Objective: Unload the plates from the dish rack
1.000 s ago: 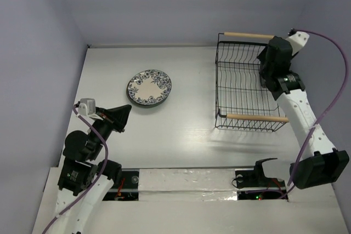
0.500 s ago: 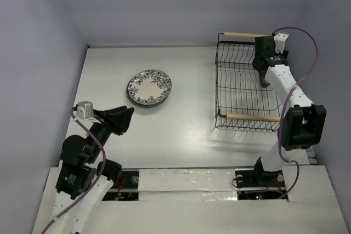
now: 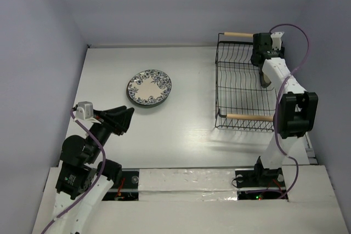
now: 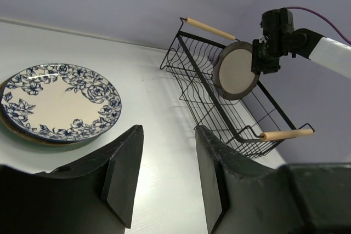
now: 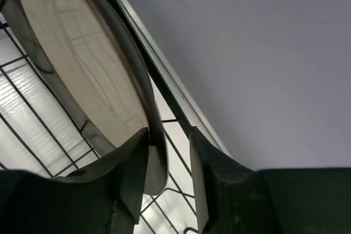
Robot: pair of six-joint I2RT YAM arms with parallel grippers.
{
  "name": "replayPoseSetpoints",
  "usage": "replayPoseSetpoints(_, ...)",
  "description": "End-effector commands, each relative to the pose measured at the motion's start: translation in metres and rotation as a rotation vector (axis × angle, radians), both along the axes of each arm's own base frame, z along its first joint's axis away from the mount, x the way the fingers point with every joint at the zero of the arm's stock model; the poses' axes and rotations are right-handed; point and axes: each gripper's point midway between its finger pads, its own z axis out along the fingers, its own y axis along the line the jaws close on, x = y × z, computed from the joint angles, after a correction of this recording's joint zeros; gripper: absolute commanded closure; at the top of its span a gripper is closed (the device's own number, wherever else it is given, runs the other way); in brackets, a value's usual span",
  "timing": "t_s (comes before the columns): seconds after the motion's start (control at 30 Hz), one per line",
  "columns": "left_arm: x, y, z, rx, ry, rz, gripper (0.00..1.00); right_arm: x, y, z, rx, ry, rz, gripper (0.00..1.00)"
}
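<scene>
Noted right gripper astride rim of dark-rimmed plate inside dish rack, unclenched (gap beside one finger); left gripper parted, empty; floral plate ahead-left.

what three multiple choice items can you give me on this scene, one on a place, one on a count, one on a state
1. Where is the blue floral plate? A in the left jaws; B atop another plate on the table, left of the dish rack; C standing in the rack.
2. How many plates are in the rack? A none; B one; C three.
3. How do the left jaws stand? A open and empty; B shut on a plate; C shut on a rack handle.
Key: 1 B, the top view shows it lying flat there, apart from the rack. 2 B, only the dark-rimmed plate stands there, on edge. 3 A, the left wrist view shows a bare gap between them.
</scene>
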Motion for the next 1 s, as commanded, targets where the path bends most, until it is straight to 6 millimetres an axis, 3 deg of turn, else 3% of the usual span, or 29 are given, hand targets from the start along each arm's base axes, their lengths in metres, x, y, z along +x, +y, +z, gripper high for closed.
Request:
replayPoseSetpoints(0.0, 0.000, 0.000, 0.008, -0.011, -0.029, 0.001, 0.60, 0.010, -0.008, 0.024, -0.072, -0.037, -0.015, 0.60)
replayPoseSetpoints(0.03, 0.001, 0.000, 0.007, -0.009, -0.028, 0.002, 0.60, 0.009, -0.010, 0.023, -0.091, -0.016, -0.016, 0.62)
replayPoseSetpoints(0.13, 0.000, 0.001, 0.008, -0.016, -0.030, 0.009, 0.59, 0.010, -0.012, 0.022, -0.116, -0.002, -0.025, 0.82)
replayPoseSetpoints(0.33, 0.000, -0.001, 0.009, -0.016, -0.035, -0.007, 0.58, 0.007, -0.015, 0.034, -0.142, -0.006, -0.020, 1.00)
replayPoseSetpoints(0.57, 0.000, -0.003, 0.009, -0.015, -0.036, -0.013, 0.58, -0.010, -0.024, 0.058, -0.227, -0.007, -0.080, 1.00)
replayPoseSetpoints(0.97, 0.000, -0.004, 0.008, -0.014, -0.031, -0.017, 0.57, -0.025, -0.014, 0.113, -0.227, -0.166, -0.061, 1.00)
